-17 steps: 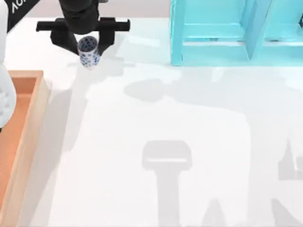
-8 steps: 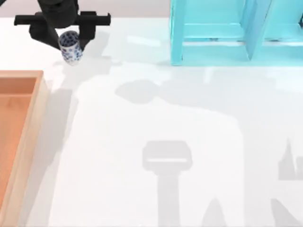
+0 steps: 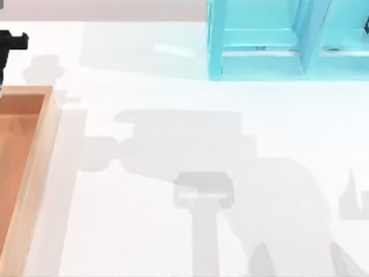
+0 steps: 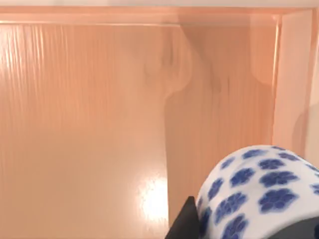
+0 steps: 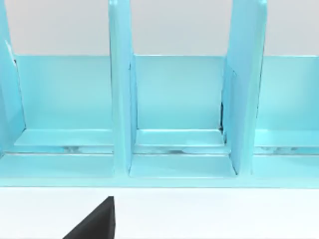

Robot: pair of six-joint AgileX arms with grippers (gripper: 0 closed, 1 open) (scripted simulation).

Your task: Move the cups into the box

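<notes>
While your left gripper (image 4: 249, 234) pinches the small white blue-flowered cup (image 4: 259, 191) above the shallow orange-brown wooden box (image 4: 89, 124), just inside its light rim wall, releasing from this height could tip it; right jaws' state I can't tell.

I see a white tabletop (image 3: 173, 144), its broad middle bare apart from grey shadows lying across it. At its left edge in the top view sits the box (image 3: 34, 173), shallow, with an orange-brown floor and raised light-wood rim walls, resting flat on the surface and cut off by the frame. Along the far side, toward the right, stands a turquoise shelf frame (image 3: 277, 52) with upright dividers, its base directly on the tabletop.
</notes>
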